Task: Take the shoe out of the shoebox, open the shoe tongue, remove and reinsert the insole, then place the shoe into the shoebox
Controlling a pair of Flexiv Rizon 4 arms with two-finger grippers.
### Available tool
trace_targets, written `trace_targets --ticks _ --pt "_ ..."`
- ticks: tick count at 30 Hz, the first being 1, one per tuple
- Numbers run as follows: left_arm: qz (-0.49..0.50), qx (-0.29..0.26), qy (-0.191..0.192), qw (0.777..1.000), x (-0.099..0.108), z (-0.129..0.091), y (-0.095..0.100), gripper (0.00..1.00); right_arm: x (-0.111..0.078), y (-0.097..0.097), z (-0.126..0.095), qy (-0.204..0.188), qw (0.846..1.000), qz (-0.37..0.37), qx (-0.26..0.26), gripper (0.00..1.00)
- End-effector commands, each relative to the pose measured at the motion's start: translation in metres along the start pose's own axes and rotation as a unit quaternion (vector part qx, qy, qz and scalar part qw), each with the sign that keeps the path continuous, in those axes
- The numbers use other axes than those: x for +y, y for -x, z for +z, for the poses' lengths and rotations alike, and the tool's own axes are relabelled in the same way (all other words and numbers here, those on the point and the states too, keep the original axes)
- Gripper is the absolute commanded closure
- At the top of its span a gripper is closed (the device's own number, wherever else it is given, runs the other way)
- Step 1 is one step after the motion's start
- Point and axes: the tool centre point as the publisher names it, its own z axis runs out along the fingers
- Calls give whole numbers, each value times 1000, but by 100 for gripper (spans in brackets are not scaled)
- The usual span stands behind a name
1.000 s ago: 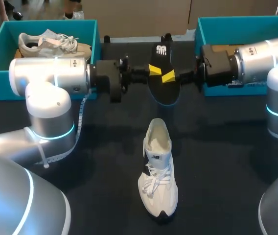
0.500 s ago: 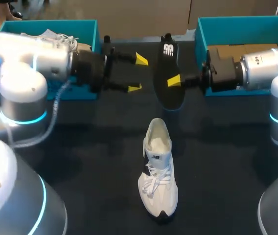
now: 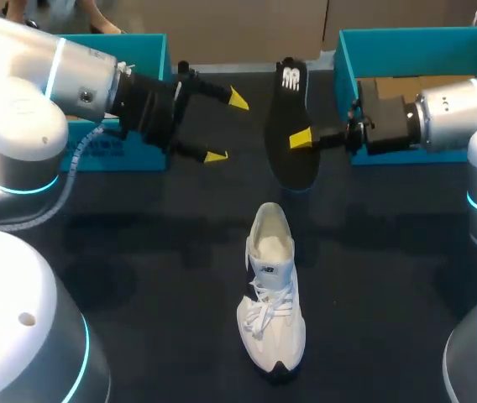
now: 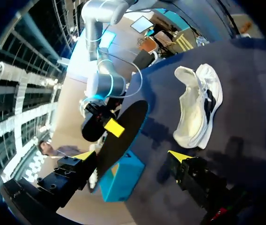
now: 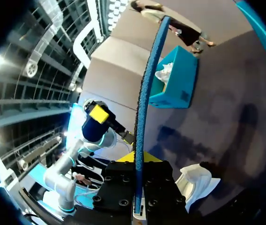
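My right gripper pinches the removed insole, my left gripper gapes empty; reinsertion next, toe-first into the shoe.

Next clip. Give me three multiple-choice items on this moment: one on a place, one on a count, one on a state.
1. Where is the insole?
A flat on the table; B in the left claw; C in the right claw, broad side up.
2. How many teal shoeboxes stand on the table?
A one; B two; C three.
3. The left claw is:
A open, holding nothing; B shut on the insole; C shut, empty.

Key: C, the insole is held broad side up between the right claw's fingers, off the table; B, one box sits at the far left and one at the far right; A, its yellow tips stand wide apart with nothing between them.
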Motion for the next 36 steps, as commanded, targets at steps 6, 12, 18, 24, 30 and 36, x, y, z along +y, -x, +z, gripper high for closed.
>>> trace_targets --ticks 6,12,18,24,30,36 --pt "-164 131 101 973 -21 -22 -8 0 -11 2 -14 0 998 -57 16 100" --pt "-164 131 101 973 -21 -22 -8 0 -11 2 -14 0 998 -57 16 100" --pt "-201 131 133 961 -25 -14 -13 0 -11 2 -14 0 998 -57 16 100" --pt "-290 130 157 935 -55 -5 -53 0 -20 7 -13 2 996 -82 34 100" --pt "-368 126 203 899 -64 -4 -84 0 -31 20 -9 23 992 -115 52 100" --pt "-401 149 237 872 -65 -2 -105 0 -36 26 -2 26 990 -127 52 100"
